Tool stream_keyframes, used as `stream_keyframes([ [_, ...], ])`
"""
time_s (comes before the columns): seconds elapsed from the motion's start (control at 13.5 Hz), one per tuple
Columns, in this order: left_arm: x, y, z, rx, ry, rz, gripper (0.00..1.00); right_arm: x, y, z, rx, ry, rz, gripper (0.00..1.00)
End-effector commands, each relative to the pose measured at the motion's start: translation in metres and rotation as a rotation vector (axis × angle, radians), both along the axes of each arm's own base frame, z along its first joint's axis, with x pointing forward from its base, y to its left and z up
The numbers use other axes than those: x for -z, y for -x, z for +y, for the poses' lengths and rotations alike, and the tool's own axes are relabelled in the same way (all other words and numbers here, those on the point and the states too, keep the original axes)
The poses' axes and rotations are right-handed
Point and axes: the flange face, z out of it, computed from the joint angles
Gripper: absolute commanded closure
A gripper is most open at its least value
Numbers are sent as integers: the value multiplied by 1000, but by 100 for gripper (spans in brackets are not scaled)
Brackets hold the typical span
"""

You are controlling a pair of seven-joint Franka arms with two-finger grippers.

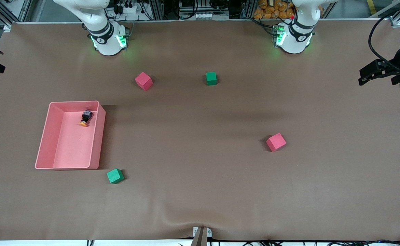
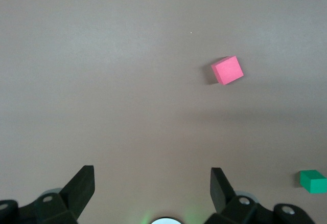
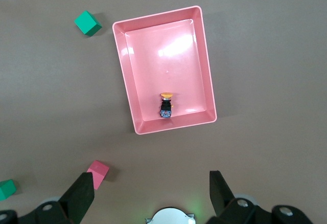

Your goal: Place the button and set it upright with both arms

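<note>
Landmark: the pink tray (image 1: 46,136), lying on the brown bench (image 1: 200,191) toward the right arm's end.

Nearest the front camera, a green cube (image 1: 115,176) sits just off the tray's near corner. A red cube (image 1: 276,142) lies well apart from the tray, toward the left arm's end.

Inside the tray, the button (image 1: 85,118) lies tipped on its side in the corner farthest from the front camera, orange cap pointing toward that camera, black body close to the tray's wall. Seen from the right wrist (image 3: 166,104), it rests on the tray floor, touched by neither hand.

Farther than the tray, a second red cube (image 1: 143,81) and a second green cube (image 1: 211,78) sit near the arms' bases.

The right hand (image 3: 152,191) hangs high over the bench beside the tray, fingers spread apart, gripping nothing. The left hand (image 2: 152,188), likewise spread and bare, hangs over open bench near the red cube (image 2: 228,70), well apart from the tray.
</note>
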Motion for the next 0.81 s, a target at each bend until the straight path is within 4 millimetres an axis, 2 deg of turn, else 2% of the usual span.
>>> stream_keyframes([
  [0.0, -7, 5, 1, -9, 1, 12, 0, -5, 5, 1, -8, 1, -4, 0],
  [0.44, -4, 5, -2, 2, -10, 21, 0, -5, 4, 2, -8, -9, -8, 0],
  [0.74, -2, 8, -5, -5, -11, 40, 0, 7, -5, -3, 1, -16, 9, 0],
])
